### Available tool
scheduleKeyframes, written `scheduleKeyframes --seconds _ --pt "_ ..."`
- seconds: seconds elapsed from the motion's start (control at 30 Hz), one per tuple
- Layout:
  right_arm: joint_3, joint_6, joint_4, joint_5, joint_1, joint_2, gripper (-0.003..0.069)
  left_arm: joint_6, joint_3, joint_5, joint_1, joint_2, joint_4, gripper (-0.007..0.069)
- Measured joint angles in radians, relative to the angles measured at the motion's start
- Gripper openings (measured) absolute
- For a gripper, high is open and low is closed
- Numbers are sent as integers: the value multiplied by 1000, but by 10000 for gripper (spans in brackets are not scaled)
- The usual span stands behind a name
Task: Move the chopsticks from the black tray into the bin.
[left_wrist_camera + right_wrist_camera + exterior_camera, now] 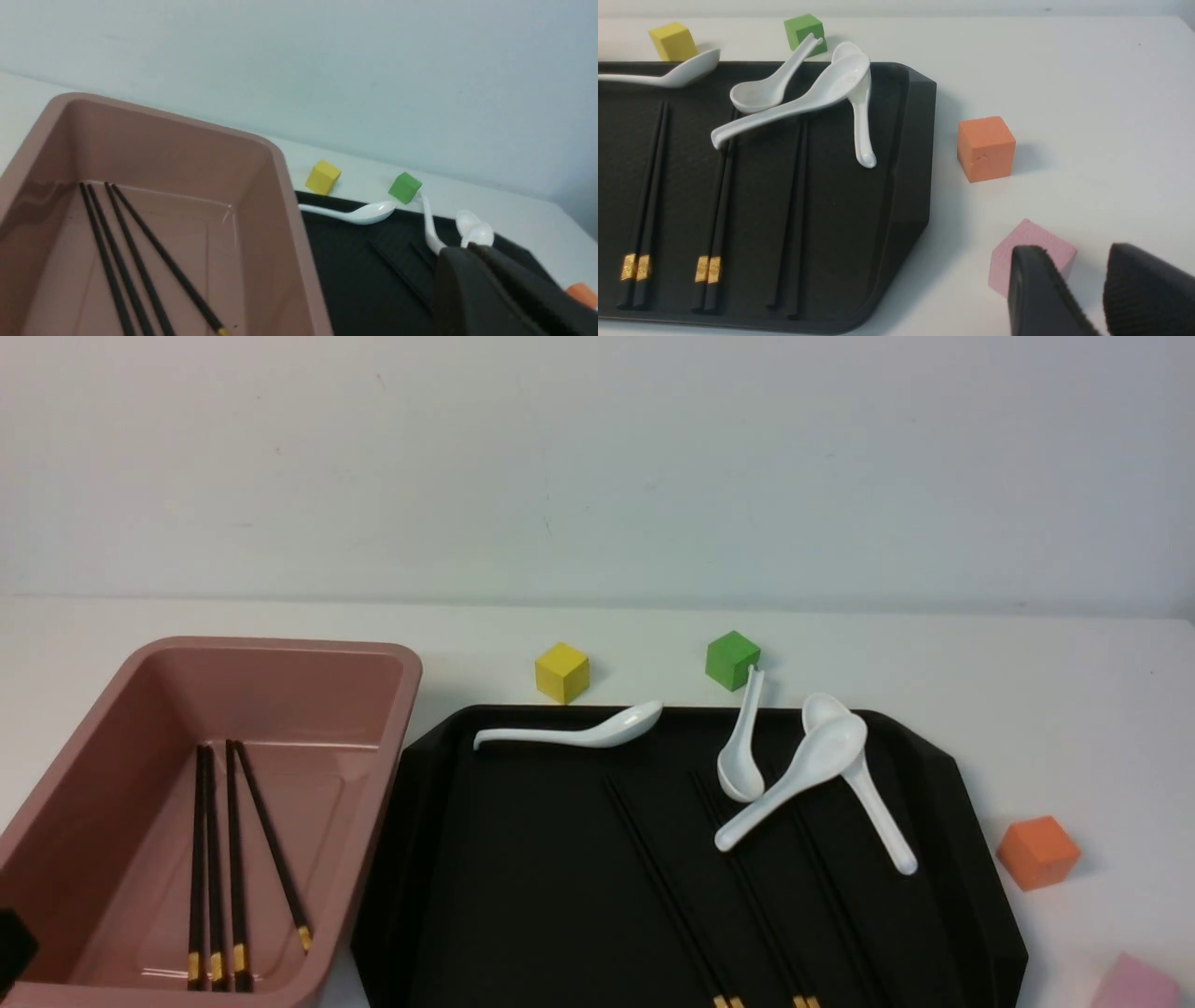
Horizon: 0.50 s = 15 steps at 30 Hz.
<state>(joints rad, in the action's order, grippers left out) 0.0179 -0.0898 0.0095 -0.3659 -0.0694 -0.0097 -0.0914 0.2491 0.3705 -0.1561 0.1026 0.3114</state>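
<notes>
The chopsticks point(717, 186) are shared between two places: four lie in the bin point(308, 658), and three pairs remain on the black tray point(920, 140), well to the left of the right claw point(1078, 289) and ahead of it; the middle pair is pinned at its thin end under the white spoons point(794, 100). They are judged light, stiff, thin and smooth, so easily rolled or slipped; a hold near the gold-banded thick ends, clear of the spoons, is advised. The right claw hangs over the table beside a pink block point(1031, 247), its jaws parted a little and holding nothing. The left claw point(495, 289), seen near the bin, is shut.
</notes>
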Motion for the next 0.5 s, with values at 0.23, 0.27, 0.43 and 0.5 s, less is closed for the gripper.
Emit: scheduleKeyframes --seconds 0.23,0.27,0.43,0.5 --pt "0 0 0 0 0 0 240 -18 -219 -32 0 -95 -133 -12" --pt "0 0 0 0 0 0 240 -32 -255 -36 0 -107 -159 -11" --pt "0 0 0 0 0 0 240 -51 -277 -23 7 -114 -187 -8" --pt "0 0 0 0 0 0 240 -51 -277 -15 9 -114 -195 -4"
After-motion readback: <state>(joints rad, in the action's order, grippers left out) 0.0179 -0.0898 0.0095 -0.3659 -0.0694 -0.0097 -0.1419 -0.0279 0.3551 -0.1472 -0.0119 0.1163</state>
